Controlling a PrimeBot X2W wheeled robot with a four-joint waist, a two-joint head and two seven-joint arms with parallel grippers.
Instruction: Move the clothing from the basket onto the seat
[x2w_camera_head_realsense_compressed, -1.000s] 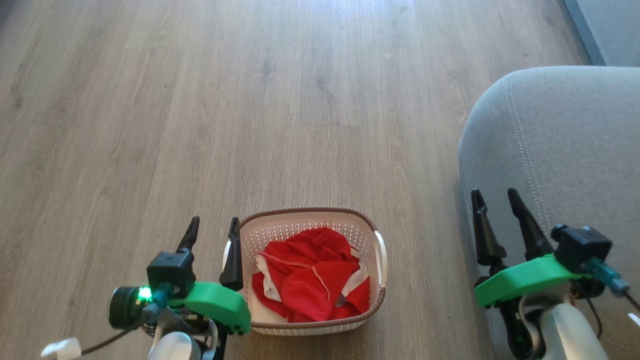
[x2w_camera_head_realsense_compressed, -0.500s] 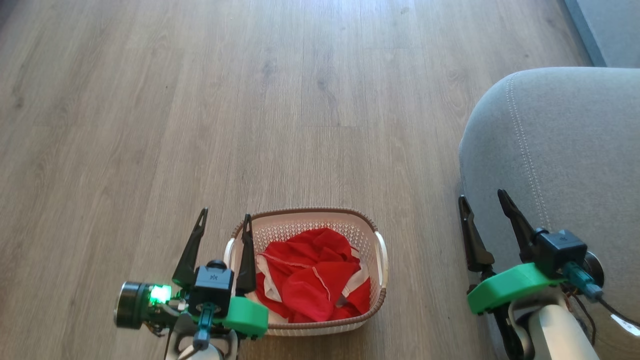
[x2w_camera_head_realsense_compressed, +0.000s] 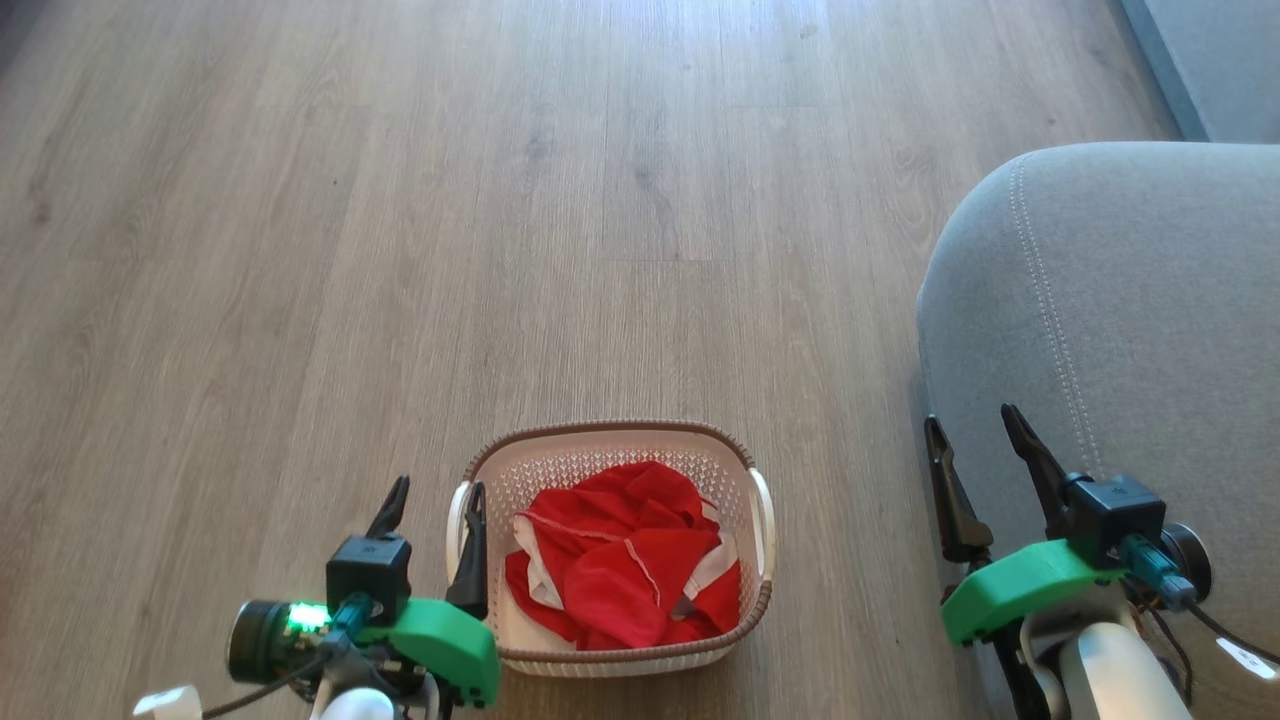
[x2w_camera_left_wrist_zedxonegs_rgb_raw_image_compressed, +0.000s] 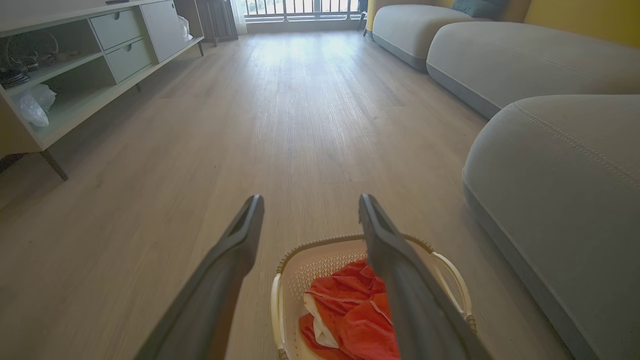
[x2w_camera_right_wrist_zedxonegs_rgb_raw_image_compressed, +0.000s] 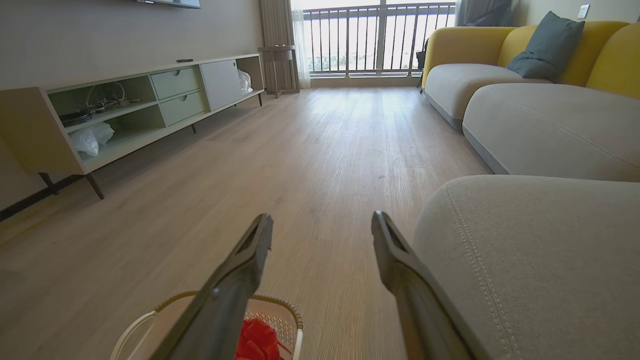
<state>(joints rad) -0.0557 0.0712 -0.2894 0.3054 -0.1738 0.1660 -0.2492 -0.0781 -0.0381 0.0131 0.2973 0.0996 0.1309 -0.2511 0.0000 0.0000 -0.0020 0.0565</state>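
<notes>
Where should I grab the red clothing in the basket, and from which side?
Pinch the raised fold at the middle of the clothing, coming straight down from above: the basket walls close off every side, and that bunched fold stands proud. The open left end effector, beside the basket, is likely nearest.

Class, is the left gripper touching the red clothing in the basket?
Apart. The head view shows a strip of pale basket wall between the left gripper and the clothing.

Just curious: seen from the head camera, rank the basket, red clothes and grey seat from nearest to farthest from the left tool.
1. basket, right beside the left tool
2. red clothes, inside the basket
3. grey seat, far right
</notes>
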